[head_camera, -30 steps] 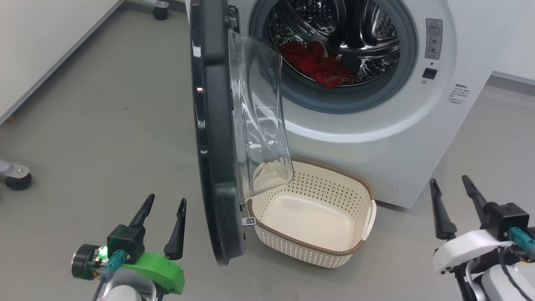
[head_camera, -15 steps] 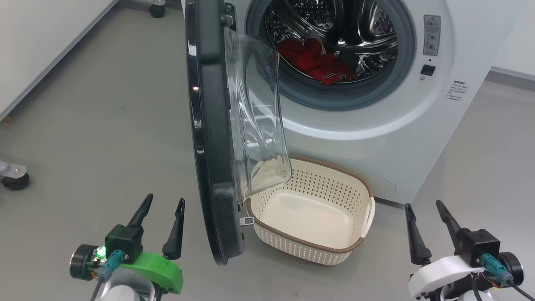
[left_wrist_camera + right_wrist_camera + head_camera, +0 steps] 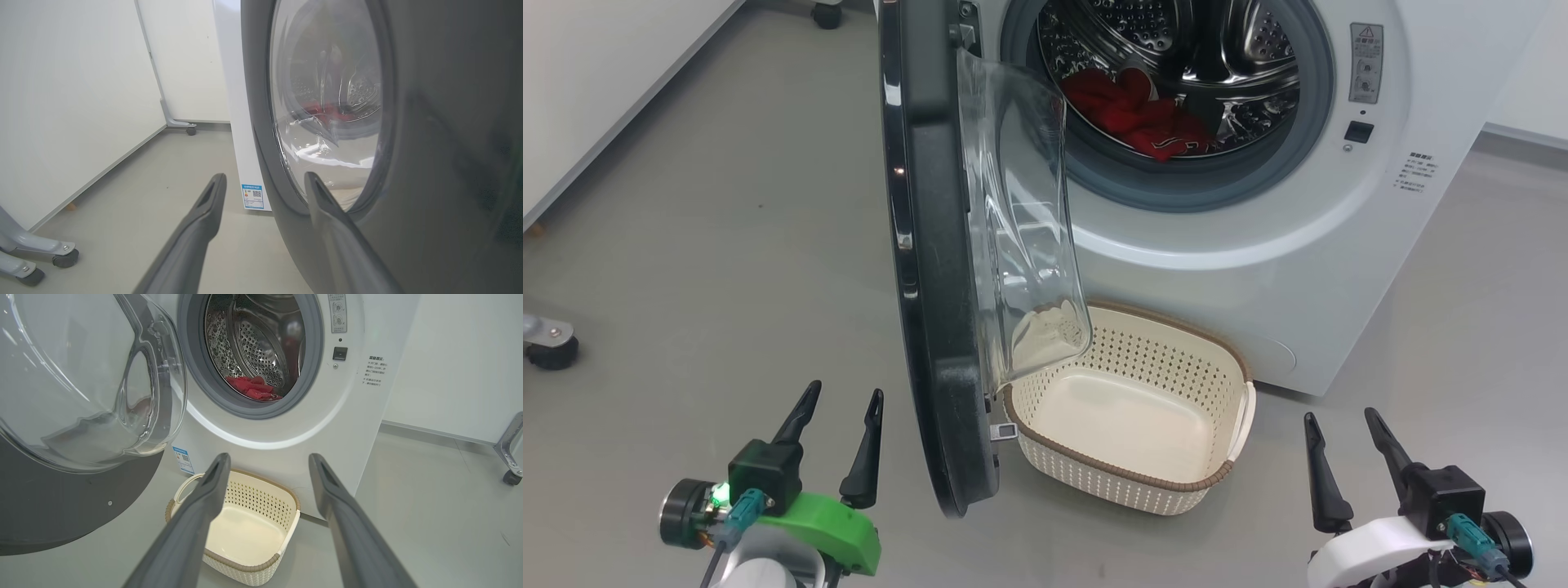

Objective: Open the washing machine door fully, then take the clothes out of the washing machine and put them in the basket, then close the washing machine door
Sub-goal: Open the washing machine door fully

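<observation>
Washing machine (image 3: 1258, 269), white and front-loading, stands in the upper right of the head view. Its round black door (image 3: 931, 286) is swung out and seen edge-on, running from top centre down to lower centre. The door's clear glass bowl (image 3: 1021, 229) bulges toward the right. Inside the open mouth, ringed by a grey rubber gasket (image 3: 1176, 184), the perforated steel drum (image 3: 1176, 41) holds the red clothes (image 3: 1143, 122), heaped at its bottom.

A cream basket (image 3: 1094, 486) with a brown woven rim sits empty on the grey floor (image 3: 727, 229), just in front of the machine, at lower centre. The glass bowl overlaps its back left corner in the picture.

My left gripper (image 3: 846, 392) hangs at the lower left, just left of the door's bottom edge, its two dark fingers spread apart and holding nothing. In the left wrist view they point at the door's outer face, with a blue label sticker (image 3: 253, 196) on the machine's front between them.

My right gripper (image 3: 1339, 416) is at the lower right, right of the basket, fingers likewise spread and empty. In the right wrist view they frame the basket.

A caster wheel (image 3: 551, 351) shows at the left edge.
</observation>
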You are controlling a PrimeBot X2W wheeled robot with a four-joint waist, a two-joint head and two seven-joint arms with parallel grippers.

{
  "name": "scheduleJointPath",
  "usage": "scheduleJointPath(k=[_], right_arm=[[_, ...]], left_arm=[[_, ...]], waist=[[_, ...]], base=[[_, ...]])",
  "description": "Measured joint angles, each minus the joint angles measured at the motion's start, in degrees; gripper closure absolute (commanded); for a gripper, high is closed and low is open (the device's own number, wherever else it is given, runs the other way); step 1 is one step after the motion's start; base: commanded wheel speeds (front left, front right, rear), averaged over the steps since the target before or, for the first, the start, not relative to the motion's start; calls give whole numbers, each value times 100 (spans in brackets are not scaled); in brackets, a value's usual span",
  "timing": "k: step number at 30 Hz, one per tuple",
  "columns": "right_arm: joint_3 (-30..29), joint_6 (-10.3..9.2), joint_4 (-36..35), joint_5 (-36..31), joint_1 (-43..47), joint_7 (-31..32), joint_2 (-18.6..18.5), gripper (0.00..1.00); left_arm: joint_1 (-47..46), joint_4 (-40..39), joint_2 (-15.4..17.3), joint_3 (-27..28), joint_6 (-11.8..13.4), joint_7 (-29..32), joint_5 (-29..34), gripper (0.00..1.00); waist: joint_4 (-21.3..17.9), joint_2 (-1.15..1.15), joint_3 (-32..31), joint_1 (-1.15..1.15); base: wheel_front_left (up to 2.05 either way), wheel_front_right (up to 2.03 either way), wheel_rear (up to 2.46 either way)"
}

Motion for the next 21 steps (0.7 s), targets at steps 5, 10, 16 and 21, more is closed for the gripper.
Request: scheduleJointPath(k=[5, 10, 16, 21], right_arm=[[-60, -1, -4, -96, 17, 0, 40, 0], [-107, -1, -9, -116, 40, 0, 79, 0], [-156, -1, -10, -200, 119, 0, 144, 0], [-174, -1, -13, -252, 129, 0, 186, 0]], left_arm=[[0, 27, 0, 7, 0, 0, 0, 0], [-1, 52, 0, 18, 1, 0, 0, 0], [-1, 79, 0, 31, 1, 0, 0, 8], [-1, 122, 0, 45, 3, 0, 1, 100]], waist=[[5, 0, -11, 0], [8, 0, -18, 0], [8, 0, -33, 0], [8, 0, -43, 0]], base=[[0, 0, 0], [0, 0, 0], [0, 0, 0], [0, 0, 0]])
